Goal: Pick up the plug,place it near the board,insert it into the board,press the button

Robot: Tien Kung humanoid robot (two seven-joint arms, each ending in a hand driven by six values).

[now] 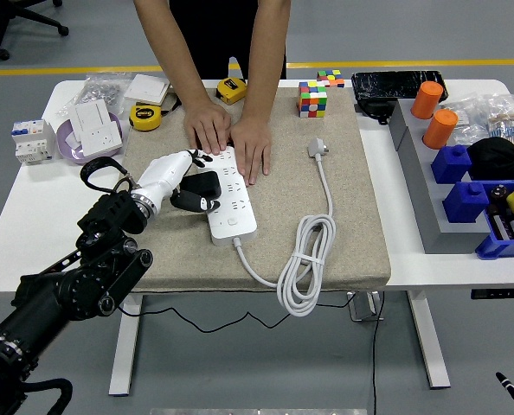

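Print on the board [231, 194] cannot be read.

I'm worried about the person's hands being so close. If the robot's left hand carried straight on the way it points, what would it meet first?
Probably the white power strip, which its left hand already reaches at the far left end. Just beyond lie the person's hands, pressed on that end; depth is unclear.
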